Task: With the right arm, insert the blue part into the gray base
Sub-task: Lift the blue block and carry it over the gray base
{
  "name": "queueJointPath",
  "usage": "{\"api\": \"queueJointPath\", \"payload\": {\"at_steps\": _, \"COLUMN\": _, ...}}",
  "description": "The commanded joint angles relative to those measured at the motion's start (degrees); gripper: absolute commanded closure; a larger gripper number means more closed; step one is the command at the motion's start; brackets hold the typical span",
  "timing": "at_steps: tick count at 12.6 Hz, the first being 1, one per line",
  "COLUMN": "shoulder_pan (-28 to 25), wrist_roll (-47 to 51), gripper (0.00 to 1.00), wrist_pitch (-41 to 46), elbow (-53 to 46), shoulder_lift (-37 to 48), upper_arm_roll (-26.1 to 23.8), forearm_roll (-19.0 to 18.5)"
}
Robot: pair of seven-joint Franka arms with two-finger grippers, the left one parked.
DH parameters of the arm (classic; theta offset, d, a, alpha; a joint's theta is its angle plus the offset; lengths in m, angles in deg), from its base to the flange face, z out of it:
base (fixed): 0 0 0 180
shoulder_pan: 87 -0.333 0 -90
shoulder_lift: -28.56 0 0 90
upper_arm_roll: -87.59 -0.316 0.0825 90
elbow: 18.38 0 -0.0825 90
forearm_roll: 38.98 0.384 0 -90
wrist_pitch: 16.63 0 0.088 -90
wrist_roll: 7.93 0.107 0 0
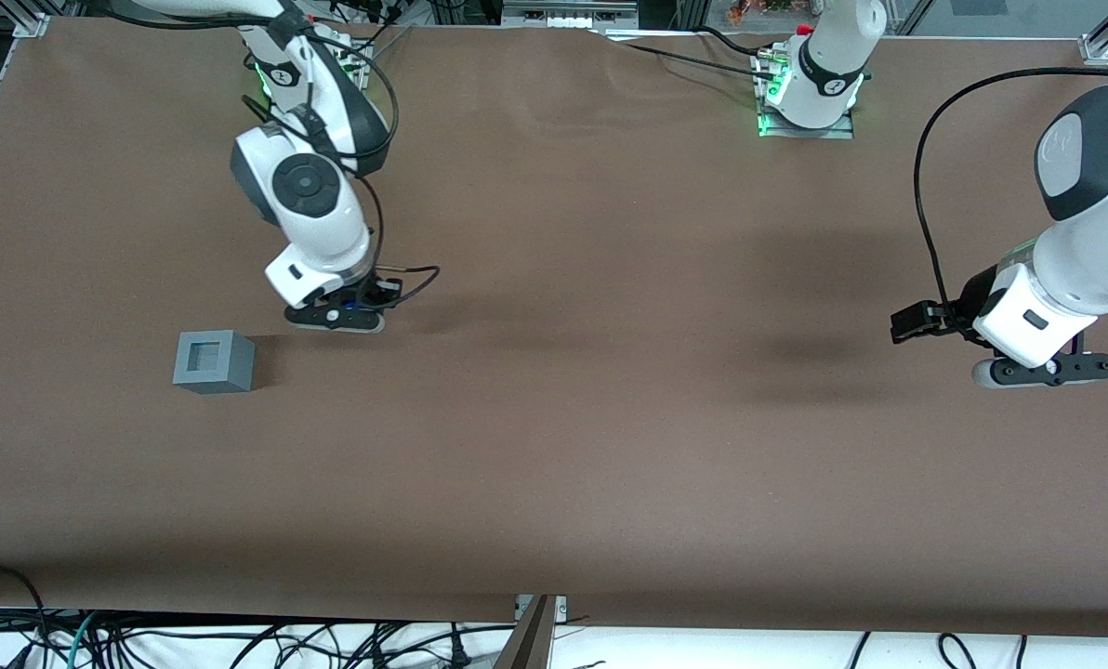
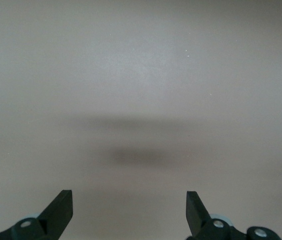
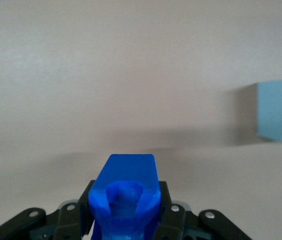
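In the right wrist view the blue part [image 3: 126, 195] sits clamped between the black fingers [image 3: 85, 205] of my right gripper [image 3: 126, 212], held above the brown table. The gray base [image 3: 279, 110] shows there as a pale cube off to one side, apart from the part. In the front view the right gripper [image 1: 336, 316] hangs low over the table, a short way from the gray base [image 1: 213, 361], which stands nearer the front camera with its square hole up. The blue part is hidden under the wrist in the front view.
The table is covered by a brown mat [image 1: 573, 446]. The parked arm's gripper [image 1: 1042, 369] hangs at the parked arm's end of the table. Cables [image 1: 238, 641] lie below the table's front edge.
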Motion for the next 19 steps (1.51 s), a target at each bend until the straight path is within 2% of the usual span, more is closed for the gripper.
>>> {"api": "queueJointPath", "payload": {"at_steps": 1, "shoulder_pan": 0.2, "wrist_roll": -17.2, "gripper": 0.57, "wrist_pitch": 3.9, "elbow": 0.2, "shoulder_lift": 5.2, "upper_arm_roll": 6.6, "forearm_roll": 10.6}}
{"api": "queueJointPath", "payload": {"at_steps": 2, "shoulder_pan": 0.1, "wrist_roll": -23.4, "gripper": 0.57, "wrist_pitch": 5.2, "elbow": 0.1, "shoulder_lift": 7.2, "upper_arm_roll": 10.0, "forearm_roll": 14.8}}
{"api": "queueJointPath", "payload": {"at_steps": 3, "shoulder_pan": 0.1, "wrist_roll": -28.4, "gripper": 0.57, "wrist_pitch": 6.7, "elbow": 0.1, "shoulder_lift": 8.5, "upper_arm_roll": 13.1, "forearm_roll": 16.0}}
{"api": "queueJointPath", "payload": {"at_steps": 8, "shoulder_pan": 0.3, "wrist_roll": -41.2, "gripper": 0.56, "wrist_pitch": 6.6, "elbow": -2.1, "shoulder_lift": 7.5, "upper_arm_roll": 23.7, "forearm_roll": 15.2}}
{"api": "queueJointPath", "payload": {"at_steps": 10, "shoulder_pan": 0.4, "wrist_roll": -40.9, "gripper": 0.56, "wrist_pitch": 3.9, "elbow": -3.1, "shoulder_lift": 4.9, "upper_arm_roll": 24.9, "forearm_roll": 13.1}}
{"api": "queueJointPath", "payload": {"at_steps": 12, "shoulder_pan": 2.6, "wrist_roll": -41.2, "gripper": 0.56, "wrist_pitch": 1.1, "elbow": -3.6, "shoulder_lift": 2.0, "upper_arm_roll": 25.0, "forearm_roll": 13.0}}
{"api": "queueJointPath", "payload": {"at_steps": 19, "shoulder_pan": 3.5, "wrist_roll": -40.4, "gripper": 0.57, "wrist_pitch": -1.2, "elbow": -5.1, "shoulder_lift": -1.6, "upper_arm_roll": 25.0, "forearm_roll": 13.6}}
